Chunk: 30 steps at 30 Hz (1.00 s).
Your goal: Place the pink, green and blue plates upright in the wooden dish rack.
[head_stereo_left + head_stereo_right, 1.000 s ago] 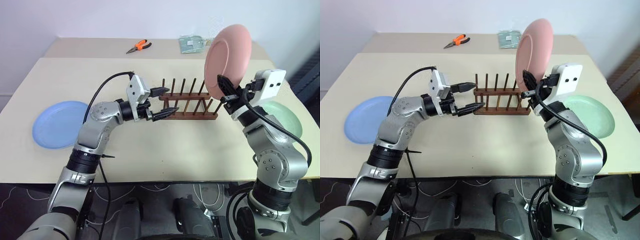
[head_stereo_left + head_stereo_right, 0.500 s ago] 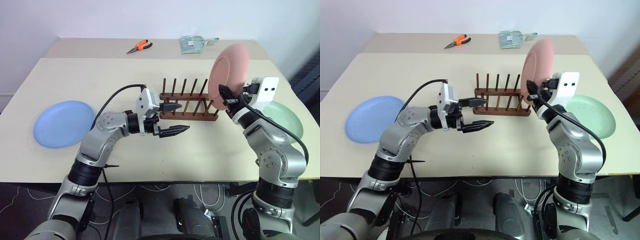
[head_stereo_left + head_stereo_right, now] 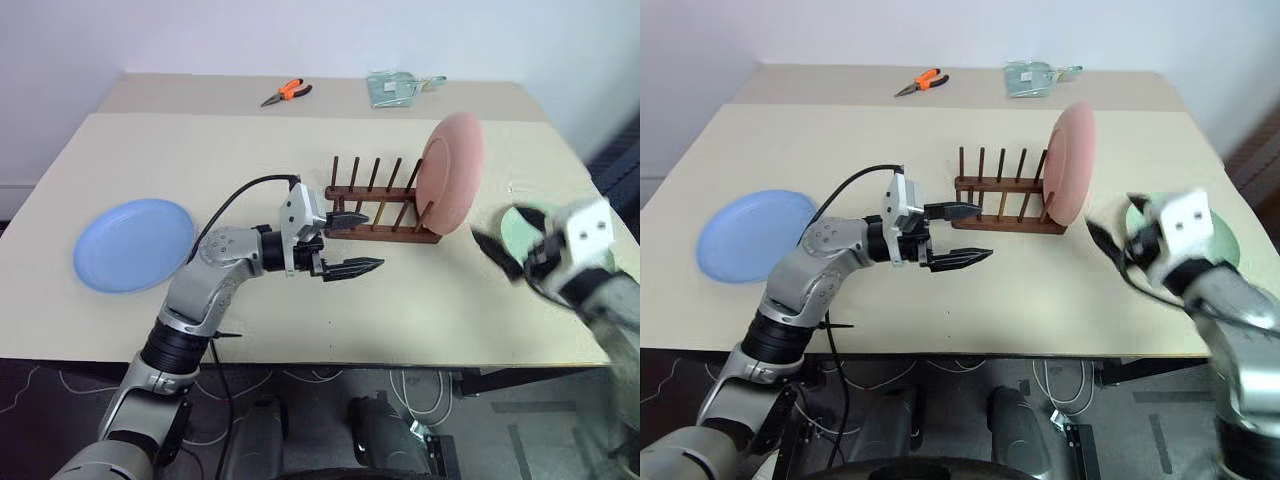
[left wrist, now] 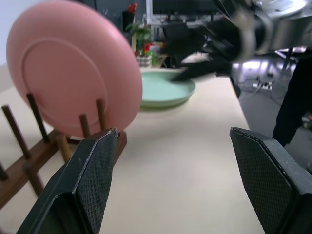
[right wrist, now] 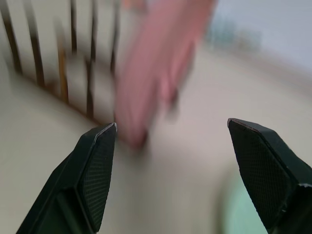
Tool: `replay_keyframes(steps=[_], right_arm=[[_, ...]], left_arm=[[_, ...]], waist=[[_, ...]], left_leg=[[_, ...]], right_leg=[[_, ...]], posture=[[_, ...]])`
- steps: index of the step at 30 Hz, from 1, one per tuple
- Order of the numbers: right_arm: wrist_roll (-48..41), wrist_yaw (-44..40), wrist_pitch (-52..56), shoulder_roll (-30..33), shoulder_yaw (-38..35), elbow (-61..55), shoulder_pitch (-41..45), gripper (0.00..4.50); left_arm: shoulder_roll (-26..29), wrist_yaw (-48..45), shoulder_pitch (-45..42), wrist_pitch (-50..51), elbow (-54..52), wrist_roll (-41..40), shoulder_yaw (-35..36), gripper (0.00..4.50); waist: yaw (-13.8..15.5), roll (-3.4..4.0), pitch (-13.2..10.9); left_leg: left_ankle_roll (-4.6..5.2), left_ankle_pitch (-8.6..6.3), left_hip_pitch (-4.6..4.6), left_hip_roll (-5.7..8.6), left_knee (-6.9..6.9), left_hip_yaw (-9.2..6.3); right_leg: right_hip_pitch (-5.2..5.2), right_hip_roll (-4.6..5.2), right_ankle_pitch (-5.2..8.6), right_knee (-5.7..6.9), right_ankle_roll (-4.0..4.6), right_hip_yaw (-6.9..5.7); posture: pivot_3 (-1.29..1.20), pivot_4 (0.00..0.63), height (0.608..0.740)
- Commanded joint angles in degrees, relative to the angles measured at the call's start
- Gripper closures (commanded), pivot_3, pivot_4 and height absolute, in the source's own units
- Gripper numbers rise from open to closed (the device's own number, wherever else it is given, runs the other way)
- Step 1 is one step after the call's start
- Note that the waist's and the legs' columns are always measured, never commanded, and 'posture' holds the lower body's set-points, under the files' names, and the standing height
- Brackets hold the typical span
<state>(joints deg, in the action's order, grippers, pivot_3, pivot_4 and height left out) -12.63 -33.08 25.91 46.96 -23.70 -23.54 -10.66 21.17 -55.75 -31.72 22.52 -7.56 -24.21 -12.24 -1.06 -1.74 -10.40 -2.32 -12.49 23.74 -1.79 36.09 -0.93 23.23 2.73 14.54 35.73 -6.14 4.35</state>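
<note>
The pink plate [image 3: 450, 174] stands upright at the right-hand end of the wooden rack [image 3: 378, 205], held between the last pegs and leaning slightly; no gripper touches it. The rack sits near the middle of the table [image 3: 300, 310], with its remaining slots unoccupied. The green plate [image 4: 165, 89] lies flat on the table to the right of the rack, well apart from it. The blue plate [image 3: 134, 244] lies flat near the left edge of the table, well apart from the rack. The right gripper [image 5: 170, 170] is over the table between the rack and the green plate, fingers spread wide with nothing between them; in the head views it appears blurred, beside the green plate. The left gripper [image 3: 350, 243] hangs just in front of the left end of the rack, pointing toward the right, fingers likewise spread and holding nothing. Task status, judged from the present layout: one of three plates is racked — two remain. The green plate is the closer candidate for the right arm, and the blue plate lies on the left arm's side. Each remaining plate must be lifted from flat, turned on edge and lowered between free pegs without knocking the pink plate. Orange pliers [image 3: 285, 93] and a clear packet [image 3: 395, 86] lie at the far side of the table, clear of the work area
</note>
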Motion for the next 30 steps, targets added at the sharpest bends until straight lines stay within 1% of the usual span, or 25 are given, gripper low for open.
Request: replay_keyframes(steps=[1, 3, 5, 6, 8, 12, 13, 14, 17, 19, 22, 25, 27, 28, 30], right_arm=[[12.7, 4.8, -5.3, 4.6, 4.2, 8.5, 0.2, 0.8], [16.9, 7.0, -7.1, 5.3, 7.2, 13.5, 1.5, 0.8], [19.0, 7.9, -8.8, 5.2, 8.9, 16.9, 3.0, 0.8], [19.9, 8.4, -9.6, 5.0, 9.8, 18.9, 3.9, 1.03], [20.3, 8.9, -11.0, 4.4, 10.6, 21.8, 5.4, 1.62], [21.7, 9.5, -14.9, 4.1, 12.2, 25.4, 7.2, 3.69], [22.3, 9.8, -16.1, 4.0, 12.7, 26.4, 7.7, 4.29], [22.7, 10.1, -16.9, 3.9, 13.0, 27.1, 8.0, 4.47], [25.4, 11.6, -19.7, 4.6, 14.0, 28.1, 8.3, 4.47], [25.1, 12.1, -20.9, 4.6, 12.5, 26.4, 8.9, 4.47], [22.1, 14.3, -20.2, 3.0, 7.3, 19.9, 12.9, 4.47], [16.5, 15.7, -16.9, -0.5, 2.6, 12.9, 18.7, 4.47], [6.7, 15.3, -12.1, -3.9, -0.3, 5.8, 26.4, 4.47], [0.3, 15.1, -8.8, -5.7, -1.5, 2.5, 30.6, 4.47], [-12.5, 14.1, -2.5, -8.4, -2.7, -3.3, 36.8, 4.47]], left_arm=[[-1.2, -1.1, -1.7, -2.3, -0.2, 0.4, -0.6, 0.71], [-1.9, -1.3, -2.4, -2.9, 0.5, 0.8, -1.0, 0.71], [-2.3, -1.4, -2.6, -3.0, 0.9, 1.1, -0.9, 0.71], [-2.4, -1.4, -2.7, -3.1, 0.9, 1.1, -0.8, 0.71], [-2.4, -1.4, -2.5, -2.9, 0.7, 1.1, -0.5, 0.71], [-2.3, -1.0, -1.8, -2.8, 0.2, 1.3, -0.3, 0.71], [-2.3, -0.9, -1.8, -3.0, 0.2, 1.4, -0.4, 0.71], [-2.4, -0.7, -1.6, -3.1, 0.1, 1.4, -0.4, 0.71], [-2.8, 0.5, -1.6, -4.0, 0.3, 2.2, -0.3, 0.71], [-3.2, 1.8, -1.7, -5.5, 1.0, 3.2, 0.3, 0.71], [-4.7, 8.7, -3.1, -12.5, 5.9, 8.1, 3.1, 0.71], [-3.7, 14.5, -5.0, -19.9, 12.3, 13.4, 5.7, 0.71], [-2.2, 16.7, -6.5, -22.6, 16.5, 13.7, 9.0, 0.71], [-1.3, 16.6, -6.9, -23.1, 18.1, 13.1, 10.3, 0.71], [1.1, 13.4, -6.4, -22.3, 19.4, 11.4, 11.3, 0.71]], waist=[[-0.7, 0.0, 0.0], [-1.0, -0.01, 0.0], [-1.3, 0.03, 0.0], [-1.4, 0.03, 0.0], [-1.4, 0.05, 0.0], [-1.2, 0.04, 0.0], [-1.2, 0.04, 0.0], [-1.2, 0.04, 0.0], [-1.1, 0.04, 0.0], [-1.0, 0.06, 0.0], [-1.3, 0.12, 0.0], [-1.6, 0.12, 0.0], [-1.5, 0.13, 0.0], [-1.5, 0.12, 0.0], [-1.4, 0.14, -0.1]], left_leg=[[0.0, 0.0, -0.09, -0.01, 0.0, 0.12], [0.0, 0.0, -0.2, -0.01, 0.0, 0.18], [0.0, 0.0, -0.21, -0.02, -0.05, 0.18], [0.0, 0.0, -0.21, -0.02, -0.08, 0.18], [0.05, -0.02, -0.2, -0.02, -0.1, 0.2], [0.07, -0.04, -0.18, -0.01, -0.1, 0.19], [0.07, -0.04, -0.18, -0.01, -0.09, 0.19], [0.07, -0.04, -0.17, 0.0, -0.08, 0.19], [0.07, -0.04, -0.17, 0.0, -0.06, 0.19], [0.07, -0.04, -0.17, 0.0, -0.07, 0.19], [0.07, -0.04, -0.18, 0.01, -0.05, 0.2], [0.07, -0.04, -0.25, 0.0, -0.03, 0.23], [0.07, -0.04, -0.3, -0.02, -0.08, 0.19], [0.07, -0.04, -0.29, -0.03, -0.1, 0.16], [0.08, -0.04, -0.27, -0.05, -0.11, 0.14]], right_leg=[[0.0, 0.0, -0.05, -0.01, 0.06, 0.09], [-0.07, 0.01, -0.07, -0.01, 0.09, 0.13], [-0.07, 0.01, -0.07, -0.01, 0.1, 0.14], [-0.06, 0.0, -0.07, -0.01, 0.09, 0.14], [-0.04, -0.01, -0.05, -0.02, 0.07, 0.16], [-0.05, -0.03, -0.02, -0.02, 0.01, 0.18], [-0.06, -0.03, -0.02, -0.03, 0.01, 0.18], [-0.07, -0.02, -0.02, -0.03, 0.01, 0.18], [-0.08, -0.02, -0.02, -0.02, 0.01, 0.18], [-0.08, -0.02, -0.03, -0.02, 0.0, 0.18], [-0.08, -0.02, -0.03, 0.0, -0.01, 0.22], [-0.02, -0.06, -0.05, 0.19, -0.03, 0.28], [0.0, -0.12, -0.04, 0.29, -0.03, 0.27], [0.01, -0.15, -0.03, 0.3, -0.05, 0.26], [0.02, -0.15, -0.04, 0.32, -0.09, 0.25]], posture=[[0.0, 0.15, 0.732], [0.0, 0.15, 0.732], [0.0, 0.15, 0.732], [0.0, 0.15, 0.732], [0.0, 0.15, 0.732], [0.0, 0.15, 0.732], [0.0, 0.15, 0.732], [0.0, 0.15, 0.732], [0.0, 0.15, 0.732], [0.0, 0.15, 0.732], [0.0, 0.15, 0.732], [0.0, 0.15, 0.732], [0.0, 0.15, 0.732], [0.0, 0.15, 0.732], [0.0, 0.15, 0.732]])
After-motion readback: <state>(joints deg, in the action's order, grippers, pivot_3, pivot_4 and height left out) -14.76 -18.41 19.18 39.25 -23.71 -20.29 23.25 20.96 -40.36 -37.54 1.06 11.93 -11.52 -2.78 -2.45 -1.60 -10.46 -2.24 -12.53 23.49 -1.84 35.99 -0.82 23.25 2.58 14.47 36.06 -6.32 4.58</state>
